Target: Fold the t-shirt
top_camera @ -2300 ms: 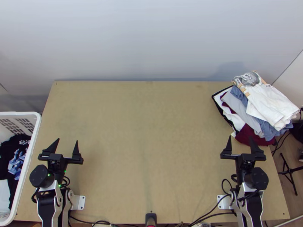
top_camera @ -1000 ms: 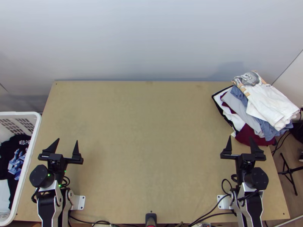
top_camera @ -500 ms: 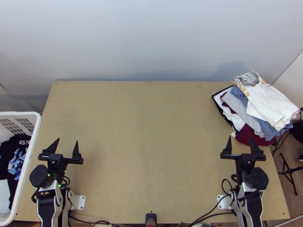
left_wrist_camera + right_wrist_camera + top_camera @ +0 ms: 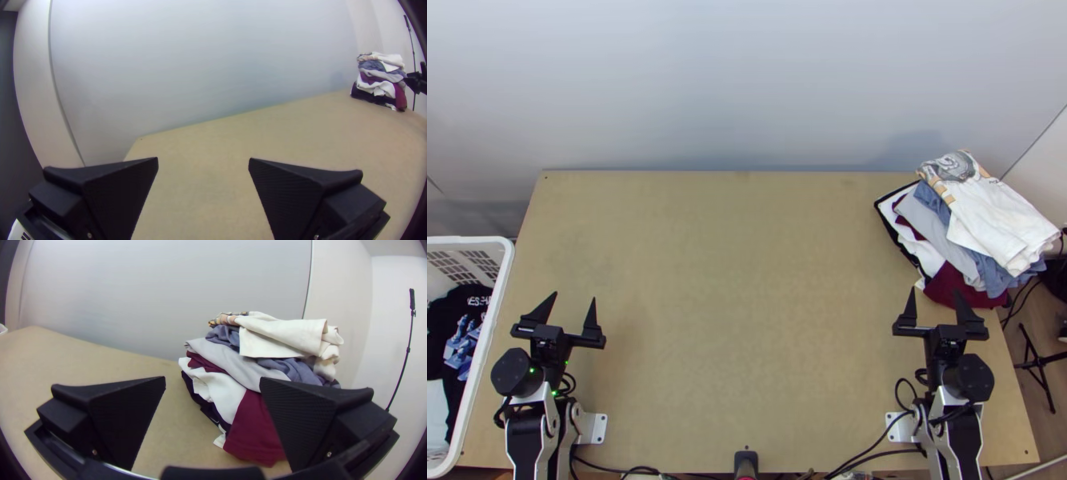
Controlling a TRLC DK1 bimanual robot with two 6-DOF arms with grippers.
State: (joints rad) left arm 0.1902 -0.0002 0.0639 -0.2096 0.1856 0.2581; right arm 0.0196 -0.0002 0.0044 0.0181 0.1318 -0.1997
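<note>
In the top view my left gripper [image 4: 573,310] stands open over the table's near left part, with nothing between its fingers. My right gripper [image 4: 940,310] is likewise open and holds nothing, near the table's right edge, just below the clothes pile. The left wrist view has the left gripper [image 4: 203,162] with its two fingers wide apart; the right gripper [image 4: 212,380] looks the same in the right wrist view. A black garment with a blue print [image 4: 463,320] lies bunched in the basket at the far left; whether it is the t-shirt I cannot tell.
A pile of folded clothes [image 4: 979,228], white on top and maroon below, rests on the table's far right corner. The white basket [image 4: 497,296] stands beside the table's left edge. Bare wood of the table [image 4: 747,280] stretches between the arms. Cables run along the near edge.
My left gripper has shifted very slightly to the right in the top view. The right arm, the pile and the basket's clothes stay as they were.
</note>
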